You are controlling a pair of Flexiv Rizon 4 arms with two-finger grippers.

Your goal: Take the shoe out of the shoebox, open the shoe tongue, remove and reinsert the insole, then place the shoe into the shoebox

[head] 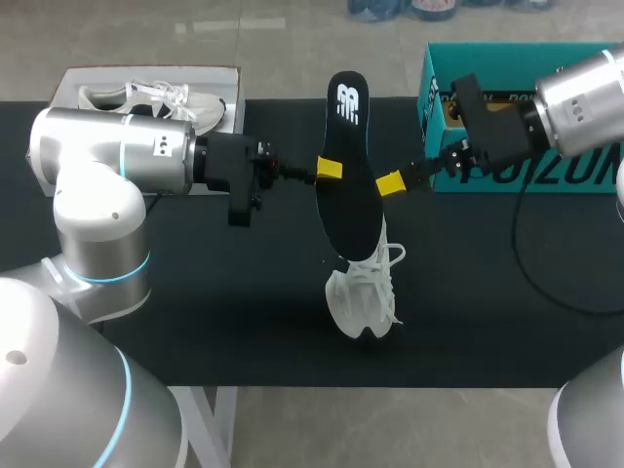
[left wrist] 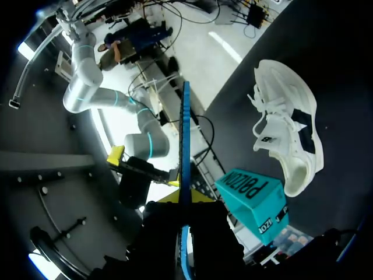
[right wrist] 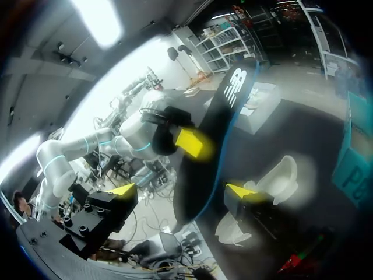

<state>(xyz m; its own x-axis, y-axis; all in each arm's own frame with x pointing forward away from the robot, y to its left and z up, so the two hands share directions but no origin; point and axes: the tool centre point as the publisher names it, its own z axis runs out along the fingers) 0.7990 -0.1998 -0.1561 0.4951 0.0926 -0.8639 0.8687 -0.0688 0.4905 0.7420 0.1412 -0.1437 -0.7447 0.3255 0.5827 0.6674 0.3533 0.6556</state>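
Note:
A black insole [head: 349,166] with a white logo hangs in the air over the table's middle, with my left gripper [head: 330,171] shut on one long edge. In the left wrist view the insole [left wrist: 185,146] shows edge-on, rising from that gripper [left wrist: 185,201]. My right gripper [head: 395,183] stands open at the opposite edge. In the right wrist view the insole [right wrist: 213,146] runs between this gripper's [right wrist: 183,192] spread tips; contact is unclear. The white shoe [head: 366,292] lies on the black table below the insole. The teal shoebox [head: 487,122] stands at the back right.
At the back left a white box [head: 68,83] holds another white shoe [head: 146,97]. The black table [head: 244,312] stretches bare to the front edge on both sides of the shoe. The teal shoebox [left wrist: 253,201] also shows beyond the shoe [left wrist: 288,134].

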